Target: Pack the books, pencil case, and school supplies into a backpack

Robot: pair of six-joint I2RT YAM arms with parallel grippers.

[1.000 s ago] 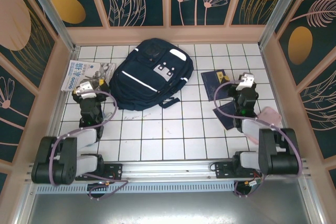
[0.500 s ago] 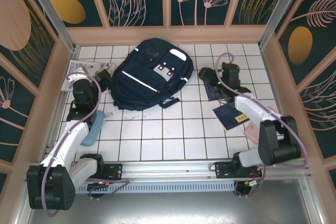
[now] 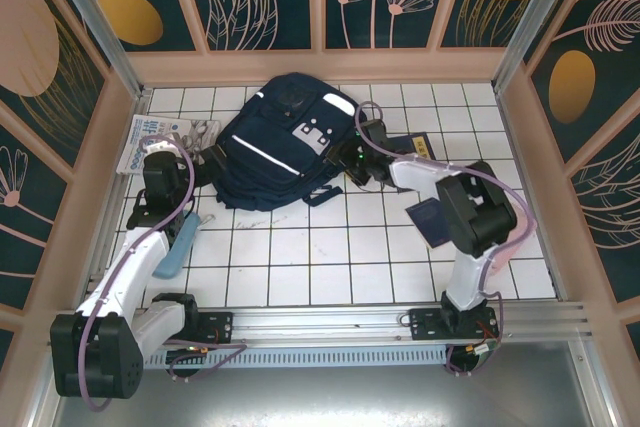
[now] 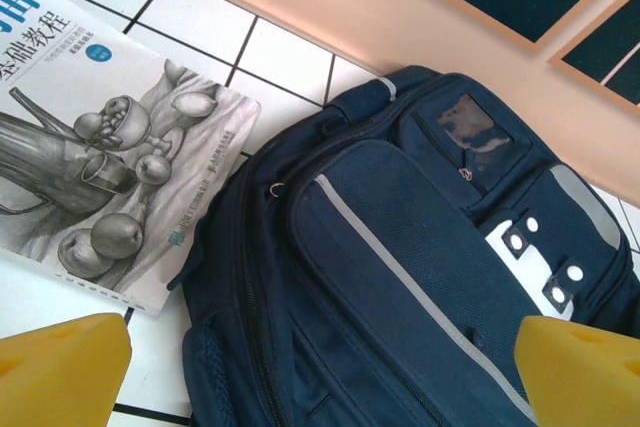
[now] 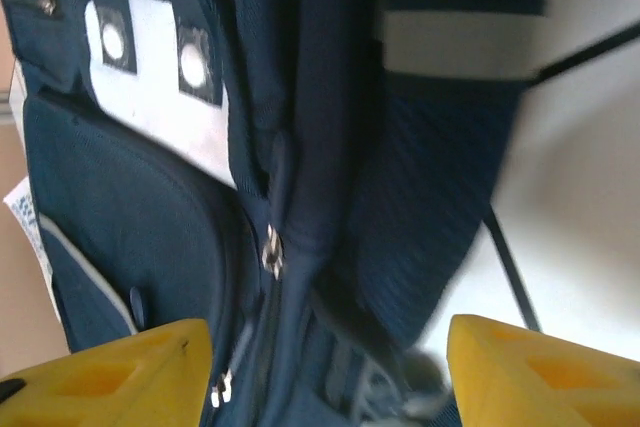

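My right pincer (image 5: 328,362) hangs open astride the zipper pull (image 5: 270,247) of the backpack (image 3: 280,147), gripping nothing; the backpack lies upper centre of the top view. I judge unzipping is in hand: next, I must close squarely on that pull.

Bright, even light fills the top view. The white tiled surface (image 3: 300,247) is well lit, with soft little shadows beside the backpack (image 3: 285,142). The left wrist picture is sharp. The right wrist picture is blurry and smeared up close.
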